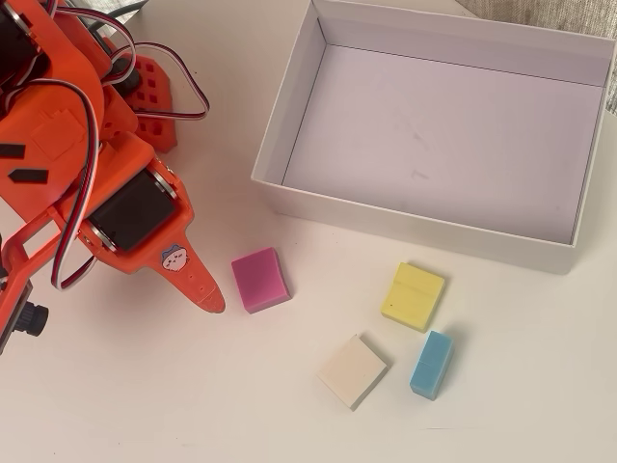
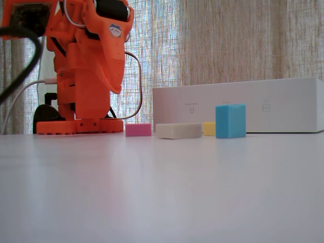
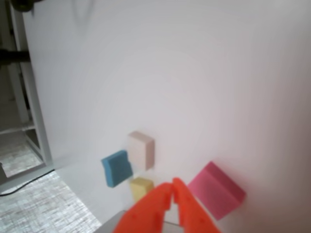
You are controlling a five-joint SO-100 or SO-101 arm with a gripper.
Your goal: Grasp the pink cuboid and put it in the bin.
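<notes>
The pink cuboid (image 1: 260,280) (image 2: 138,130) (image 3: 216,189) lies flat on the white table, just in front of the bin's near left corner in the overhead view. The bin (image 1: 415,227) (image 2: 243,106) is a large, shallow white box with nothing inside. My orange gripper (image 1: 207,294) (image 2: 117,90) (image 3: 172,193) is shut and holds nothing. It hangs above the table, a little left of the pink cuboid in the overhead view and clear of it. In the wrist view the fingertips meet just left of the cuboid.
A yellow block (image 1: 413,296) (image 3: 141,188), a cream-white block (image 1: 353,370) (image 2: 178,130) and a blue block (image 1: 431,364) (image 2: 230,121) lie right of the pink cuboid, in front of the bin. The arm's orange base (image 2: 78,125) stands at the left.
</notes>
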